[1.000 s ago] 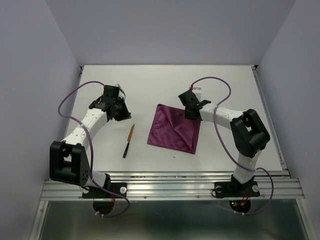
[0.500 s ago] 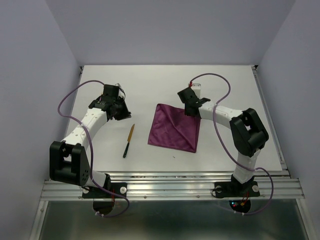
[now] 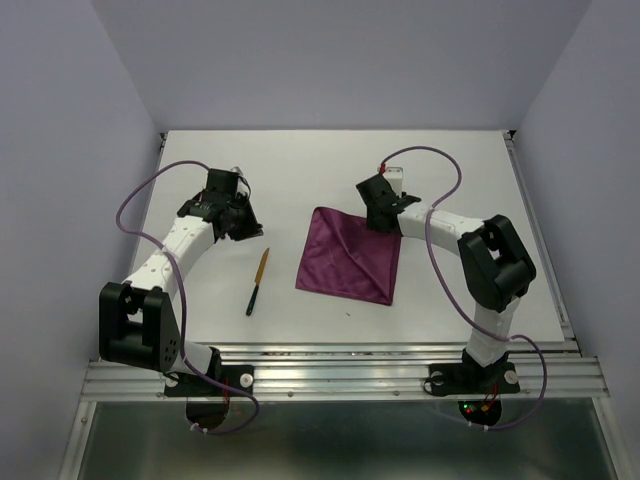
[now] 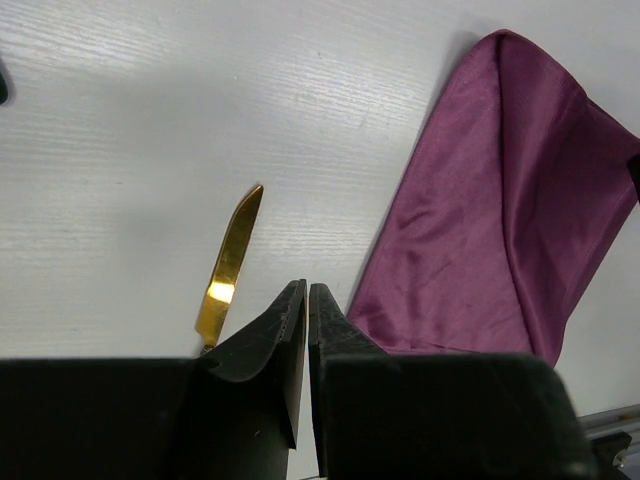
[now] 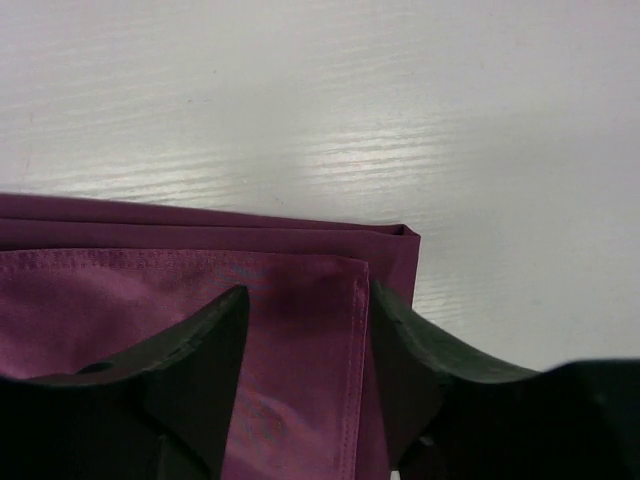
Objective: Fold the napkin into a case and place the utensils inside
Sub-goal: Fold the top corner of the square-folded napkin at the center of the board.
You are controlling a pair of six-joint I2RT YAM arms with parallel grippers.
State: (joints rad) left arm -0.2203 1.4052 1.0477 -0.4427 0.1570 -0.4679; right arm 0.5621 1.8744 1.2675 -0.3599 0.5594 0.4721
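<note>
Knife (image 3: 258, 283): near left, gold blade pointing far, apart from napkin
Napkin (image 3: 348, 257): folded flat, centre right
Left gripper (image 4: 307, 290): fingers closed on nothing, beyond knife tip
Right gripper (image 5: 305, 300): fingers parted, gripping nothing, over napkin's far right corner

napkin (image 3: 348, 258) on table (image 3: 300, 170), knife (image 3: 258, 281) left of it (well apart)

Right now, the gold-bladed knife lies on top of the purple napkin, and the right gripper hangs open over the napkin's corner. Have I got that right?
One thing is off: the knife lies on the table, left of the napkin and apart from it, as the top external view shows. The right gripper does hang open over the napkin's corner.
</note>
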